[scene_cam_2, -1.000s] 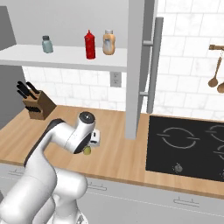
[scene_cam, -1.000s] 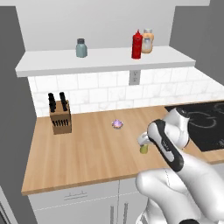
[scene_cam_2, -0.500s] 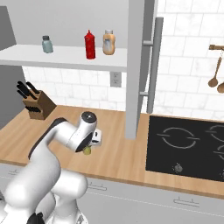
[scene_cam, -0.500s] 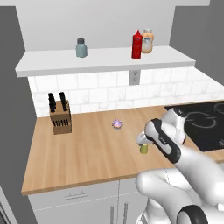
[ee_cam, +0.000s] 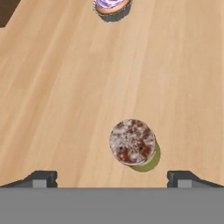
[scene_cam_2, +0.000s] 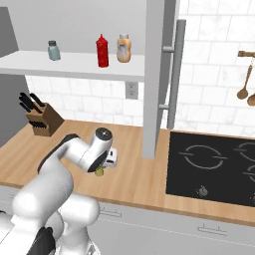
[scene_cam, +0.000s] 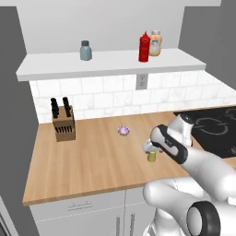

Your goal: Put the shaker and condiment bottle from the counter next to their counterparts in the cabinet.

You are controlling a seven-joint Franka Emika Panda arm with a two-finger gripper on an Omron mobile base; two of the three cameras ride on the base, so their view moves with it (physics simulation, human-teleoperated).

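A light wooden counter (scene_cam: 92,161) ran below white wall tiles and the cabinet (scene_cam: 110,64) shelf, where the condiment bottle (scene_cam: 144,47) already stood. The shaker (ee_cam: 132,143) stood upright near the counter's front edge. My gripper (ee_cam: 112,178), fingers spread wide, hovered just above it, lower than a second before.

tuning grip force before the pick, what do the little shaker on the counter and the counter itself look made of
Shaker: the cap looks like dull metal, grey and mottled with dark rusty specks and a few small holes; the olive-yellow body below could be glass or plastic, too little shows to tell.
Counter: light wood with a matte finish, with long streaks of grain running along it.
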